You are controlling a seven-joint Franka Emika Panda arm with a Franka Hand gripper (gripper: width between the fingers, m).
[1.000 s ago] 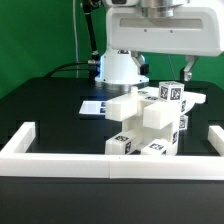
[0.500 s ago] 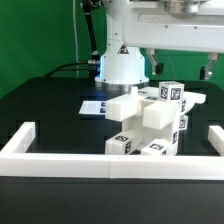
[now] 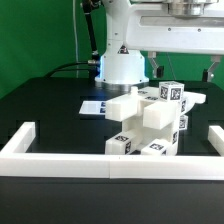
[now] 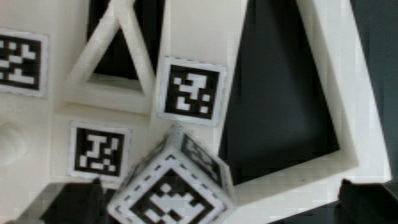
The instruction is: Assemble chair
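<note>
The chair (image 3: 155, 120), a cluster of white blocky parts with black-and-white tags, stands on the black table just behind the front wall. My gripper (image 3: 180, 68) hangs above it, jaws wide open and empty, with one finger (image 3: 150, 68) on each side. In the wrist view the chair's cross-braced frame (image 4: 196, 90) with its tags fills the picture. A tagged square post (image 4: 178, 185) rises toward the camera between my dark fingertips (image 4: 80, 205). My gripper (image 4: 217, 208) touches nothing.
A long low white border wall (image 3: 110, 166) runs along the front, with side pieces at the exterior view's left (image 3: 25, 135) and right (image 3: 214, 135). The marker board (image 3: 95, 107) lies flat behind the chair. The robot base (image 3: 120, 68) stands at the back.
The gripper has moved sideways above the chair over the last second, and both fingers now show spread apart. The chair parts have not moved.
</note>
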